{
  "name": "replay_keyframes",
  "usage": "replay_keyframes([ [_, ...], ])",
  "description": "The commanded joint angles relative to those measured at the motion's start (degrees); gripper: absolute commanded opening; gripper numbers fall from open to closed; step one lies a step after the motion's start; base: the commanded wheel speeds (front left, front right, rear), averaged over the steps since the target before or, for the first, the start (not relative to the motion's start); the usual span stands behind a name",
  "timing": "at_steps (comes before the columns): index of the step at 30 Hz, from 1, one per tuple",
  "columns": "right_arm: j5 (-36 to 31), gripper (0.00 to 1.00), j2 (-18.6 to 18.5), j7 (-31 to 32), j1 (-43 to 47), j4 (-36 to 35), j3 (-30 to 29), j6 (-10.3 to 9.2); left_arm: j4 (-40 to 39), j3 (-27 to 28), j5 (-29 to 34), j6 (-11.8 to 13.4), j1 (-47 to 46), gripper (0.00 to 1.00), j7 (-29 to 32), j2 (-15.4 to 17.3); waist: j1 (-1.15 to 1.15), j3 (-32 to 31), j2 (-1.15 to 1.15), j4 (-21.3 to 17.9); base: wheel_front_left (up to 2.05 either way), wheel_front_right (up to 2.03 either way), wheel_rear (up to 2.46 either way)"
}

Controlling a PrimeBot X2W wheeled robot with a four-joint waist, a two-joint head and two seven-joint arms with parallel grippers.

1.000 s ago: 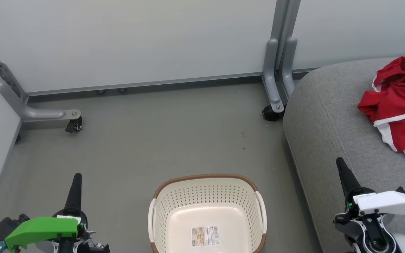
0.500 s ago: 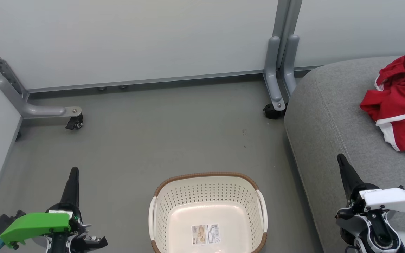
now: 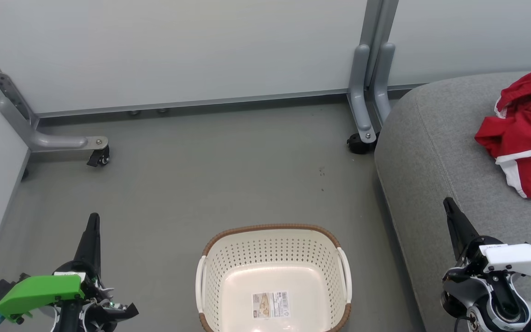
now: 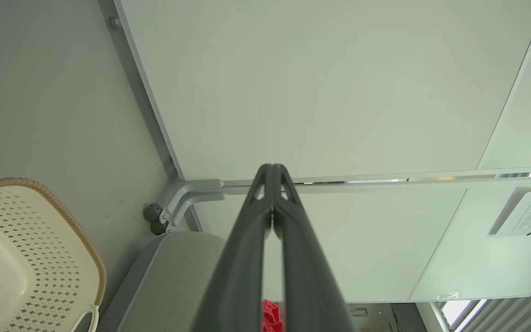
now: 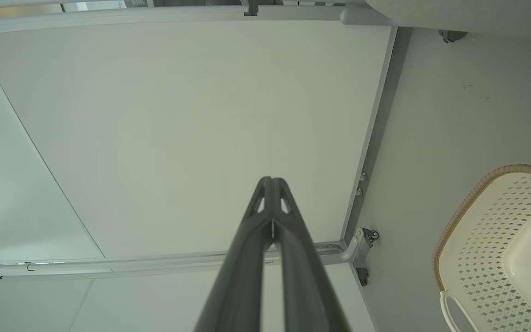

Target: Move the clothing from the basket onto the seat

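Both grippers are closed, with nothing between their fingers. The left gripper (image 3: 92,220) is at the lower left of the head view, above the grey floor (image 3: 210,175), to the left of the basket (image 3: 270,227) and apart from it. In its wrist view the two fingers (image 4: 242,249) meet at the tips, with a thin slit lower down. The right gripper (image 3: 449,205) is at the lower right, over the front part of the seat (image 3: 431,152), and its fingers (image 5: 242,258) also touch at the tips.

The basket stands upright on the floor between the two grippers, near the left side of the seat but not touching it. A paper label (image 3: 270,304) lies on its bottom.

The clothing (image 3: 526,138) lies on the seat as a crumpled red heap with white stripes, cut by the right edge of the head view. It is well apart from the basket and beyond the right gripper. How many pieces are in the heap I cannot tell.

Pale panels (image 3: 178,50) stand behind the floor on grey feet with casters (image 3: 101,159).
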Motion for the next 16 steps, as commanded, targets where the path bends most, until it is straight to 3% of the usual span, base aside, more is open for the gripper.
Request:
replay_keyframes([
  [1, 1.15, 0.00, -0.06, 0.45, -0.80, 0.22, -0.25, 0.02, 0.34, 0.46, -1.12, -0.39, -1.10, 0.00, 0.31, 0.15, 0.00, 0.05, 0.00, 0.04, 0.00, 0.00, 0.00],
  [16, 0.88, 0.00, 0.23, 0.73, -0.72, 0.25, -0.61, 0.02, 0.33, 0.81, -0.76, -0.41, -1.12, 0.00, 0.63, -0.21, 0.00, 0.09, 0.00, 0.06, 0.00, 0.00, 0.00],
])
